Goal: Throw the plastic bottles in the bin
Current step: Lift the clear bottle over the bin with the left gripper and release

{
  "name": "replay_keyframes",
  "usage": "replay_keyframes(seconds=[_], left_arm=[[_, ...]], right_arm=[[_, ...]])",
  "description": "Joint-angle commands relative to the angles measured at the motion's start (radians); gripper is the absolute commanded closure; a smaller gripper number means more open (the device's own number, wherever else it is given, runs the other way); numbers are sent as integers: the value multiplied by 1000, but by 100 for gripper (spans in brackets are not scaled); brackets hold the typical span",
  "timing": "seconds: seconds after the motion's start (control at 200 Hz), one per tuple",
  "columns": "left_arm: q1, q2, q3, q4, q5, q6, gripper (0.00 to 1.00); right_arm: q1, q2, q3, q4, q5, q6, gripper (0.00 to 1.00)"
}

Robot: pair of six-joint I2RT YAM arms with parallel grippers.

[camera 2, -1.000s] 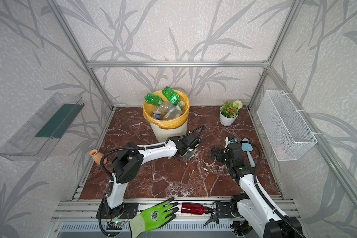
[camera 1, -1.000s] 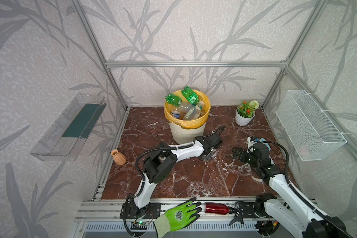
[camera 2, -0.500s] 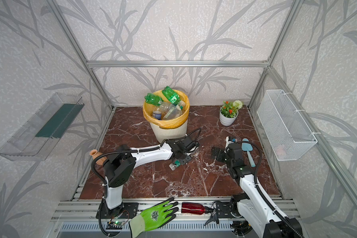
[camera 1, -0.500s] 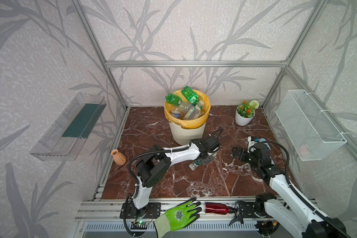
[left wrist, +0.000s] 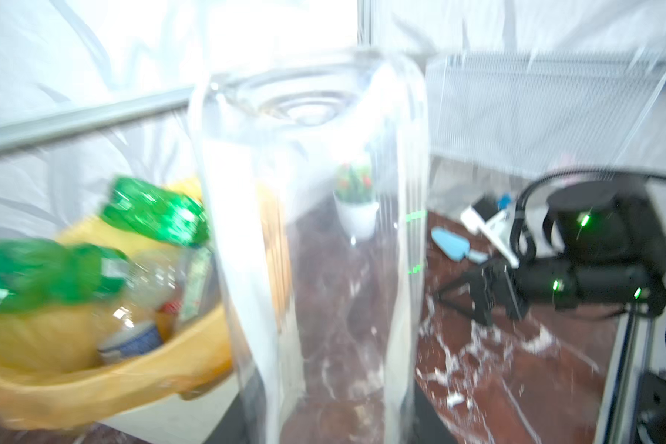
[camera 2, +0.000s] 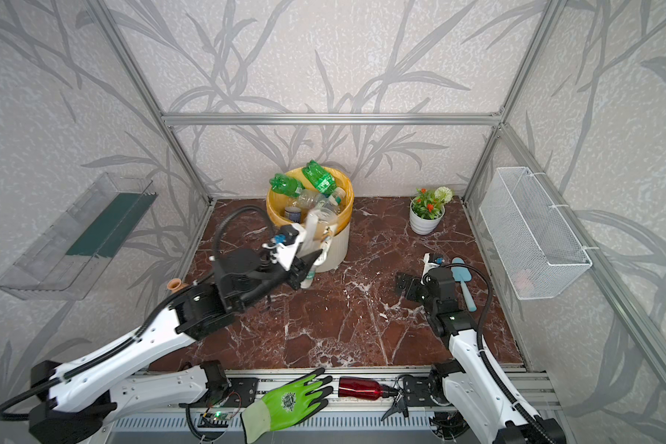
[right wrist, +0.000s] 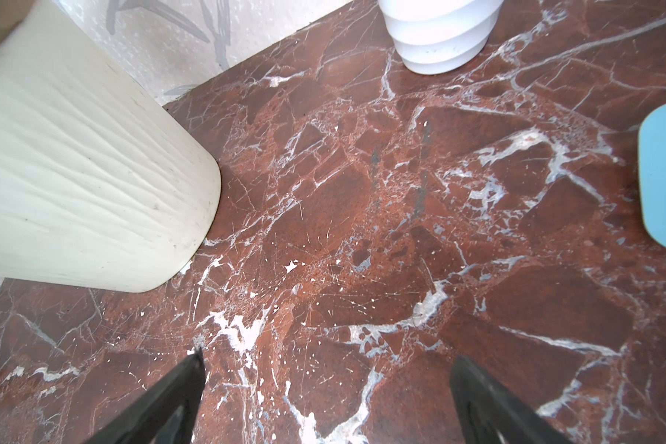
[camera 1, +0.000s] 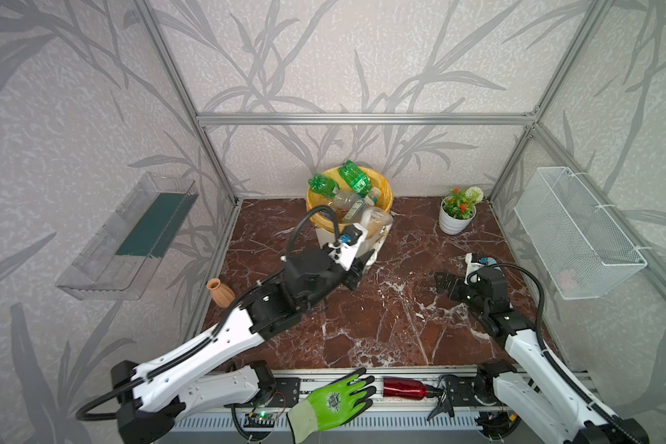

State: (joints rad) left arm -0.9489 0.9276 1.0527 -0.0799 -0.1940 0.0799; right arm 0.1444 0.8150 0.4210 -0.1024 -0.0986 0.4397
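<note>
Clamps left gripper (camera 2: pixel 308 265) on clear bottle (camera 2: pixel 315 230), base up, just beside bin (camera 2: pixel 339 246) rim, likely for tipping onto the heaped bottles (camera 1: pixel 356 180) inside; parks right gripper (camera 1: pixel 443 282) spread wide, empty, low over table (right wrist: pixel 362 192), well apart, probably to leave room

— Where is the bin (camera 2: pixel 341 246) seen?
— Upright at the rear; it is cream, ribbed and lined in yellow-orange.
— And the bottles?
— Two green bottles (camera 1: pixel 354 178) are heaped over clear bottles (camera 1: pixel 345 199) inside, above the rim. One clear bottle (left wrist: pixel 308 230) is held aloft, tilted base-up, just beside the near rim.
</note>
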Motion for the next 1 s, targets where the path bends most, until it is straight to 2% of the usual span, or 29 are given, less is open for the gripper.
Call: replay_keyframes(seconds=[0.0, 0.12, 0.23, 0.31, 0.41, 0.49, 0.585, 0.67, 0.705, 0.77, 0.845, 0.915, 1.0], left_arm=[[-2, -134, -74, 253, -60, 156, 60], [-2, -224, -124, 445, -16, 289, 60], [12, -173, -89, 488, -13, 348, 57], [57, -86, -43, 491, 17, 340, 56], [183, 59, 46, 450, 106, 246, 53], [264, 200, 157, 356, 81, 180, 45], [289, 317, 251, 227, 52, 190, 11], [297, 376, 315, 146, -21, 176, 1], [300, 390, 350, 104, -50, 159, 1], [298, 387, 417, -10, -94, 115, 1], [298, 343, 442, -90, -61, 96, 1], [297, 275, 397, -71, -15, 79, 1], [294, 202, 301, 41, 14, 65, 1]], right_arm=[[-5, -19, 5, -18, -4, 6, 1], [-5, -19, 17, -18, -7, 8, 1], [-5, -13, 22, -11, -10, 16, 1], [-5, -7, 21, 0, -19, 24, 1], [-5, -1, 25, 4, -31, 26, 1], [-5, -6, 31, -8, -36, 20, 1], [-5, -23, 37, -31, -27, 6, 1], [-4, -38, 38, -47, -20, -4, 1], [-5, -41, 40, -54, -21, -6, 1], [-5, -47, 44, -67, -23, -11, 1], [-4, -58, 42, -74, -20, -10, 1], [-5, -66, 38, -74, -12, -10, 1], [-5, -61, 37, -70, -9, -10, 1]])
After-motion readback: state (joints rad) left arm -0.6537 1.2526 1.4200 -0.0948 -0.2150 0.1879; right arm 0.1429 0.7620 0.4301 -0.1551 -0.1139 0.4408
